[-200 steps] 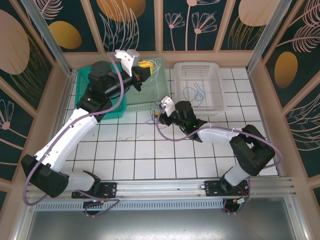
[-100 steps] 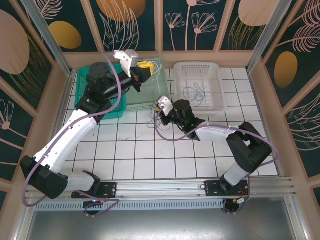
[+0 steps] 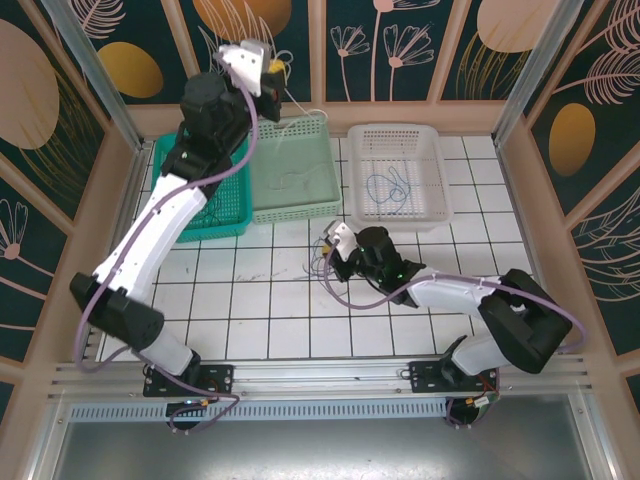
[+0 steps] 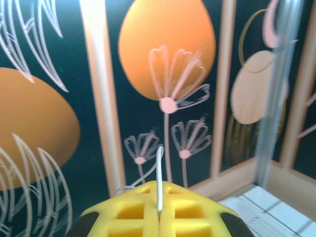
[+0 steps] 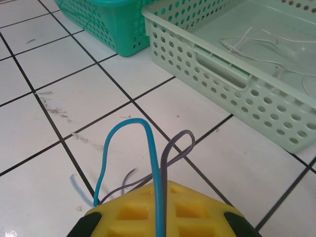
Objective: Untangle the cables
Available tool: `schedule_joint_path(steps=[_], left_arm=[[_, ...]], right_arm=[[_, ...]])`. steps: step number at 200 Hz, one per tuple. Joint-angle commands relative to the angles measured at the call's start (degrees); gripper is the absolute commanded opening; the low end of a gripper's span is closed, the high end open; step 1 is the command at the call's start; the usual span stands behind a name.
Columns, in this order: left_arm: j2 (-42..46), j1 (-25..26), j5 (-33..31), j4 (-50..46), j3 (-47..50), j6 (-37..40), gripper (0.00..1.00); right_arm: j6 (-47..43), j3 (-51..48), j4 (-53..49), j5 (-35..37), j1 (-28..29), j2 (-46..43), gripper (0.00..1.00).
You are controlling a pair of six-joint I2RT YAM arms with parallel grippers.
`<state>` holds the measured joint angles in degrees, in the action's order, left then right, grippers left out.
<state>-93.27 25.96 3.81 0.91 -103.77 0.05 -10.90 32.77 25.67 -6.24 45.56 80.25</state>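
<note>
Carefully now, because both arms hold very thin strands. On the left, your left end effector is raised high above the back of the pale green basket. A pale wire runs from it down toward the pale green basket. More of that wire lies looped on the floor of the same basket. If a loop catches in the perforated wall while you lift, the strand could slide out of the pads, or the light basket could be tugged along.

Further right, on the counter, the right end effector sits low over the tiles, near the front of the pale green basket. A blue wire and a grey wire arch up together just ahead of its pads. Pulling both at once would likely tighten the crossing rather than free it, so judge which strand you really have before you move. At the far right, a blue cable lies by itself in the white basket, apart from both arms.

As for the grips, the left end effector's yellow pads are pressed together on the pale wire, which stands up out of the seam between them. The right end effector's pads are also pressed together, clamped on the blue wire, which disappears into the seam. The grey wire's loop rises touching or just beside it. You cannot tell from the wrist view whether it is pinched too.
</note>
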Motion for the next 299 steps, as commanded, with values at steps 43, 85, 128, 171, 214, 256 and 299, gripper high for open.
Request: schedule_joint_path(steps=[43, 85, 128, 171, 214, 256, 299], left_arm=[[-9.72, -1.76, -1.26, -3.23, -4.96, 1.06, 0.00], [-15.88, -4.10, 0.61, -2.04, -3.13, -2.30, 0.00], [-20.60, -4.77, -5.39, -2.47, -1.10, -4.35, 0.00], [-23.58, -4.78, -3.05, -3.27, 0.75, -6.12, 0.01], [-24.11, -4.76, 0.55, -2.51, 4.54, -10.69, 0.38], [-22.17, -4.77, 1.66, -4.59, 7.79, -14.65, 0.78], [-17.14, -4.77, 10.75, 0.80, 14.76, -20.50, 0.98]], right_arm=[[6.08, -2.19, -1.26, 1.72, 0.50, -6.27, 0.00], [7.50, -2.25, -3.87, 0.72, 0.49, -8.45, 0.00], [8.96, -3.23, -5.43, 0.35, 0.49, -9.90, 0.00], [9.46, -3.60, -5.98, 1.78, 0.41, -10.53, 0.00], [10.53, -3.60, -6.64, 4.06, 0.41, -11.56, 0.00], [13.24, -3.11, -6.96, 6.20, 0.01, -11.94, 0.00], [13.97, -2.03, -6.62, 4.79, -0.73, -11.89, 0.00]])
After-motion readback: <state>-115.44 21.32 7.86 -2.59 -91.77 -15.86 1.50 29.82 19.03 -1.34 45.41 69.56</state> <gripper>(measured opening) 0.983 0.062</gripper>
